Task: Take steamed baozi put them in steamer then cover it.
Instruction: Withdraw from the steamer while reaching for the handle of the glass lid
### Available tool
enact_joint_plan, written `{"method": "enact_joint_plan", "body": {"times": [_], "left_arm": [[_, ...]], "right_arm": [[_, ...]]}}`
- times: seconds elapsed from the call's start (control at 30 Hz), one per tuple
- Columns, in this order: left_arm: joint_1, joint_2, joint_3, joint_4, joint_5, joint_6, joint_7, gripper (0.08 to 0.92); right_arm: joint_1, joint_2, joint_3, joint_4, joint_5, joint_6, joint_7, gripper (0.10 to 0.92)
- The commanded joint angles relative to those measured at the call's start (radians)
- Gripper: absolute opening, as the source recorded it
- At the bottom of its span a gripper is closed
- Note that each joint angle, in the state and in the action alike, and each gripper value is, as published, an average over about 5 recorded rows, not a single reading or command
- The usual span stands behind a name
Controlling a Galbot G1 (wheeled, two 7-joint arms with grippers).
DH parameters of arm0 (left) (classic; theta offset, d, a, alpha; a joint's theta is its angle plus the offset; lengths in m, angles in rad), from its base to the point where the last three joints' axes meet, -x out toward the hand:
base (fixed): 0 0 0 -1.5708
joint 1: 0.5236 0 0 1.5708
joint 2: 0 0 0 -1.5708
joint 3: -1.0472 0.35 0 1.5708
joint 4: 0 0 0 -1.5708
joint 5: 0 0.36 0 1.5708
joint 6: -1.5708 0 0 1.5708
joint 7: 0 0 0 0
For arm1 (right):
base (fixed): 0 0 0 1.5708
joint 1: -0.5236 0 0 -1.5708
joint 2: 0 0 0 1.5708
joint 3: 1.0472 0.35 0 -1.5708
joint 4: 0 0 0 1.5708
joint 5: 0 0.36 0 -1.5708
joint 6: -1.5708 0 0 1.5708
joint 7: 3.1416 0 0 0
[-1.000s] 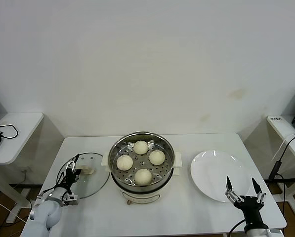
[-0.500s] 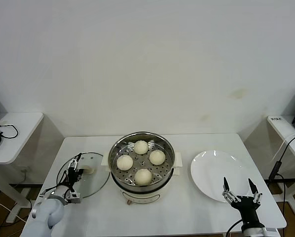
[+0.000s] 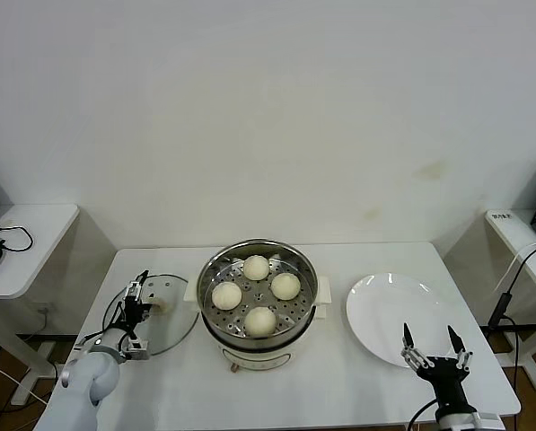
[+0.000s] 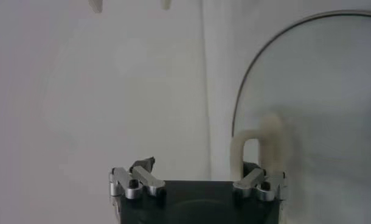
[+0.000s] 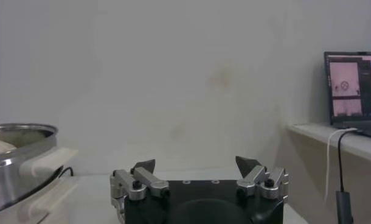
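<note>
The steamer (image 3: 309, 271), a steel basket on a cream pot base, stands mid-table and holds four baozi (image 3: 256, 268), (image 3: 226, 295), (image 3: 285, 285), (image 3: 260, 321). Its rim also shows in the right wrist view (image 5: 18, 159). The glass cover (image 3: 173, 329) lies flat on the table left of the steamer. My left gripper (image 3: 143, 296) is open and low over the cover, next to its cream handle (image 3: 161, 306). In the left wrist view the handle (image 4: 256, 149) stands by one finger of the left gripper (image 4: 197, 169). My right gripper (image 3: 426, 330) is open and empty at the front right.
An empty white plate (image 3: 386, 303) lies right of the steamer, just beyond my right gripper (image 5: 196, 164). A side table (image 3: 21, 242) with cables stands at the far left. A laptop (image 5: 353, 91) sits on a shelf at the right.
My left gripper has moved forward over the cover, closer to its handle. My right gripper has barely moved.
</note>
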Motion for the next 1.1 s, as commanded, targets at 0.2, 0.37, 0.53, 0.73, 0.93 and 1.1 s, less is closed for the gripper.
{"method": "enact_joint_plan", "body": {"times": [0.2, 0.37, 0.53, 0.73, 0.93, 1.1], "left_arm": [[-0.062, -0.026, -0.005, 0.166, 0.010, -0.019, -0.063, 0.823], [-0.054, -0.030, -0.014, 0.157, 0.007, -0.023, -0.081, 0.807], [-0.041, -0.030, -0.019, 0.153, 0.005, -0.033, -0.080, 0.679], [-0.022, -0.033, -0.030, 0.144, 0.010, -0.046, -0.082, 0.506], [0.008, -0.040, -0.051, 0.121, 0.010, -0.054, -0.115, 0.333], [0.046, -0.052, -0.081, 0.087, 0.001, -0.053, -0.165, 0.195]], "right_arm": [[-0.004, 0.002, -0.001, 0.000, -0.004, 0.003, -0.003, 0.823], [-0.006, 0.003, -0.002, 0.003, -0.006, 0.004, -0.004, 0.823], [-0.009, 0.002, -0.004, 0.006, -0.007, 0.006, -0.004, 0.823], [-0.014, 0.001, -0.006, 0.013, -0.008, 0.007, -0.005, 0.823], [-0.020, 0.000, -0.007, 0.021, -0.008, 0.010, -0.006, 0.822], [-0.025, -0.002, -0.010, 0.026, -0.009, 0.013, -0.007, 0.823]]}}
